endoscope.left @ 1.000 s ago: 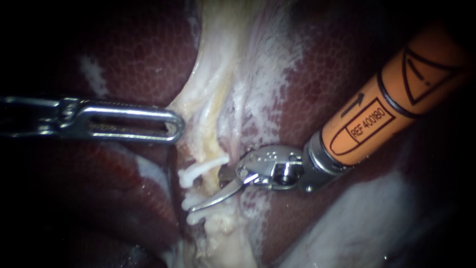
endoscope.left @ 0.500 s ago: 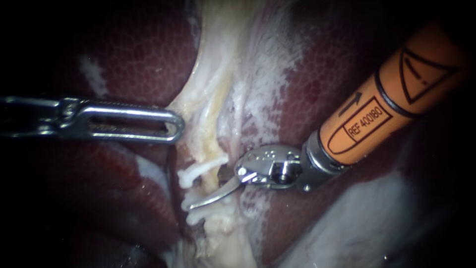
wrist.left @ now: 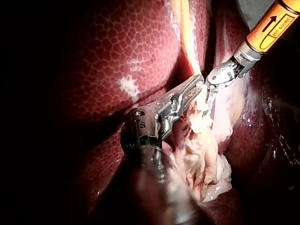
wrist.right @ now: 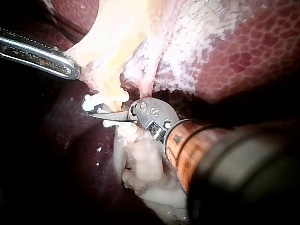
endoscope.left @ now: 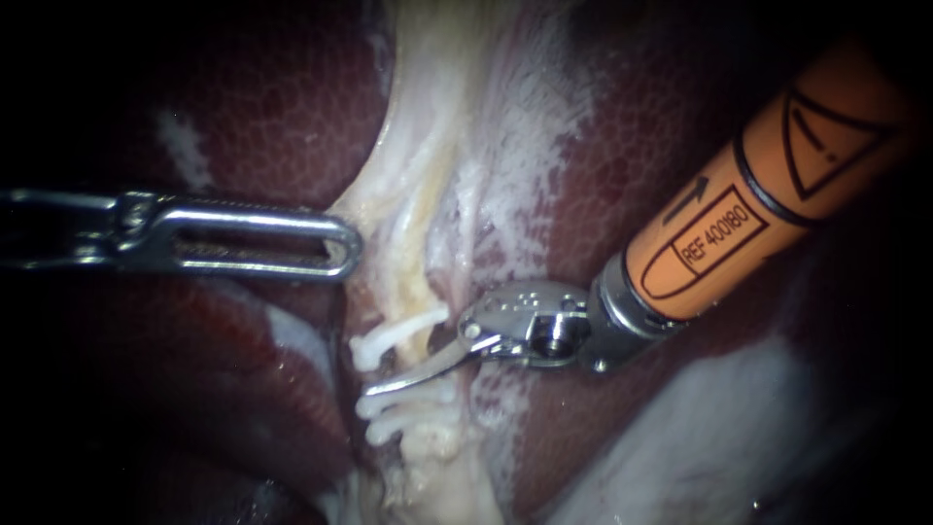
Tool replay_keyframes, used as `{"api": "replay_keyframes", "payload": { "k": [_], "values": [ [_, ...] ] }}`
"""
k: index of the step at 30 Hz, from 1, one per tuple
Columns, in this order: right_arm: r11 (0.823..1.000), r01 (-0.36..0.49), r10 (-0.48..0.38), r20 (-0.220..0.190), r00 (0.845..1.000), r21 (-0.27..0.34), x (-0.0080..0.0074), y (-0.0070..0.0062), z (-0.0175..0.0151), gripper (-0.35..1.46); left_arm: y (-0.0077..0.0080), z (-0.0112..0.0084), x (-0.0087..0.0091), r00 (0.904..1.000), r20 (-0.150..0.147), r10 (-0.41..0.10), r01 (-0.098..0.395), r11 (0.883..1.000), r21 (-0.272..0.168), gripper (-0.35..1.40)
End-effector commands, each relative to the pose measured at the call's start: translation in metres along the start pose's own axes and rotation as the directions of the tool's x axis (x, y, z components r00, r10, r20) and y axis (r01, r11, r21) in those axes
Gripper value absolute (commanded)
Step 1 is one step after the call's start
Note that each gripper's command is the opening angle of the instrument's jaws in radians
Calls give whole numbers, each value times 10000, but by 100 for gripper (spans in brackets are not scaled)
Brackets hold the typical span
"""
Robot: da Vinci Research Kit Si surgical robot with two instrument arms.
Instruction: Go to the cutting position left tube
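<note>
My right instrument (endoscope.left: 374, 389) has its two thin blades a narrow gap apart, laid crosswise on the tube (endoscope.left: 418, 292) in the stretch that carries the white clips. One clip (endoscope.left: 394, 332) lies just to one side of the blades and two more clips (endoscope.left: 398, 424) just to the other side, the nearer of them almost touching the blade. My left instrument (endoscope.left: 348, 248) stands well off to the side of the blades, its jaws closed on the edge of the pale tissue (endoscope.left: 389, 194) (as far as the endoscope view lets me judge). I judge the approach nearly done. The risk lies in the tight spacing: blades that close too near a clip could nick it or leave too short a stump, and tips pushed past the tube could dig into the liver (endoscope.left: 243, 117) behind. A slip of the left hold would slacken the tube under the blades
</note>
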Motion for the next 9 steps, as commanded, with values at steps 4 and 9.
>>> {"api": "replay_keyframes", "payload": {
  "k": [4,9],
  "values": [
    [10000,13,-13,5,10000,20,-1,0,1,24,0,0,0,10000,2,0,0,10000,-3,-35],
    [10000,-38,38,8,10000,31,-1,0,1,24,0,0,0,10000,3,0,0,10000,-4,-35]
  ]
}}
